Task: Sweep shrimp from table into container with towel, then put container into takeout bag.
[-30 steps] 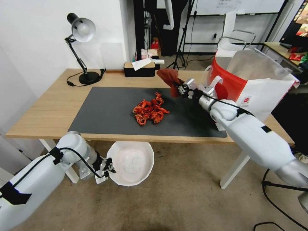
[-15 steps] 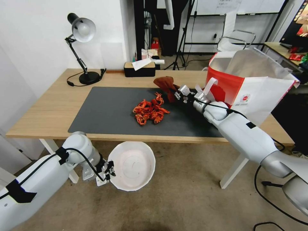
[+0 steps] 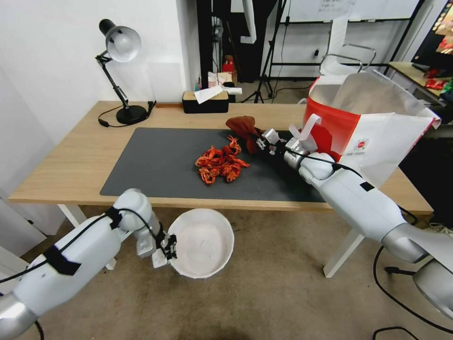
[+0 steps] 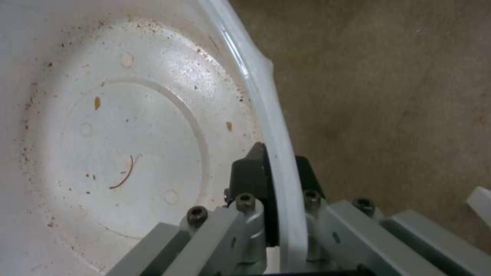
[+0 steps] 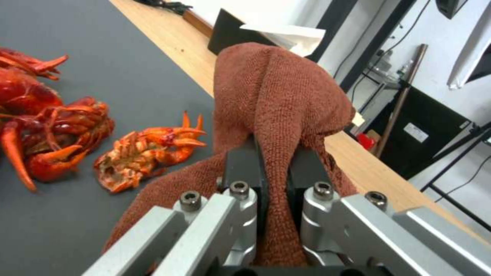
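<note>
Both grippers are loaded. The towel (image 3: pixel 245 126) is clamped in the right gripper (image 3: pixel 261 140), right of centre, just beside the shrimp (image 3: pixel 221 163) heaped mid-frame on the table (image 3: pixel 75 165). The container (image 3: pixel 203 243) is pinched by its rim in the left gripper (image 3: pixel 169 245), below the table edge, lower centre. For a clean sweep, the cloth should be dragged low behind the pile, toward that rim.

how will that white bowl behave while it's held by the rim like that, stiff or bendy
Probably bendy: the container's rim is visibly thin where the left pincer clamps it. Likely light, since one edge pinch holds it below the table edge. It may sag or tilt once the shrimp land inside.
</note>
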Controlling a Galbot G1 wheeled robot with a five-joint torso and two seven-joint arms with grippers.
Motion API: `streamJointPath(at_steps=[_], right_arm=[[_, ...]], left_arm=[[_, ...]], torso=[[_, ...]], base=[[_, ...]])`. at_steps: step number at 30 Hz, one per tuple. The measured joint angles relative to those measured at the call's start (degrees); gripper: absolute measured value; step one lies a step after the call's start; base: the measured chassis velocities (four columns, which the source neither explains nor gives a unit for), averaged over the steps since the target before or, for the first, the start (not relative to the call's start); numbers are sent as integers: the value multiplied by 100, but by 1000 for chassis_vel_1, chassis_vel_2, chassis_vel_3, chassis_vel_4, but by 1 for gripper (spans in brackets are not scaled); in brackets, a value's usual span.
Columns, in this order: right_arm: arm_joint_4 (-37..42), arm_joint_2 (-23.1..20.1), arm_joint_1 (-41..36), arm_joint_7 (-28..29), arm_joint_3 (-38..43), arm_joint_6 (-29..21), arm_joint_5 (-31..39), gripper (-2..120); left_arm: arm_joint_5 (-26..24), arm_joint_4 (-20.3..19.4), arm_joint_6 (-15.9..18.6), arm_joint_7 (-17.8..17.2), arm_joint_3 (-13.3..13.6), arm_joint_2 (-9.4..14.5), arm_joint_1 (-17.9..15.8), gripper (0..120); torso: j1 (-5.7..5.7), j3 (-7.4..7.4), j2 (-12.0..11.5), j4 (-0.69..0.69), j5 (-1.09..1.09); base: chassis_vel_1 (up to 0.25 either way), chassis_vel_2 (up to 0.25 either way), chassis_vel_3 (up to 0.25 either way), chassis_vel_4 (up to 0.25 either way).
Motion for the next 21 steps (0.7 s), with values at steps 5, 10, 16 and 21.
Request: streamJointPath(at_steps=[5, 10, 16, 21], right_arm=[[-87, 21, 12, -4, 27, 14, 4, 3], [-162, 72, 22, -37, 24, 31, 4, 3], [-241, 125, 41, -80, 7, 38, -9, 3], [-346, 202, 72, -104, -19, 45, -19, 3]], left_arm=[[-145, 192, 47, 96, 145, -192, -399, 0], [-263, 209, 90, 152, 248, -175, -589, 0], [-326, 138, 106, 168, 249, -135, -554, 0], [-330, 85, 108, 202, 250, -121, -544, 0]], torso=[[1, 0, 0, 0, 0], [0, 0, 0, 1, -1], [0, 0, 0, 1, -1], [0, 0, 0, 1, -1]], base=[[0, 0, 0, 0], [0, 0, 0, 0], [0, 0, 0, 0], [0, 0, 0, 0]])
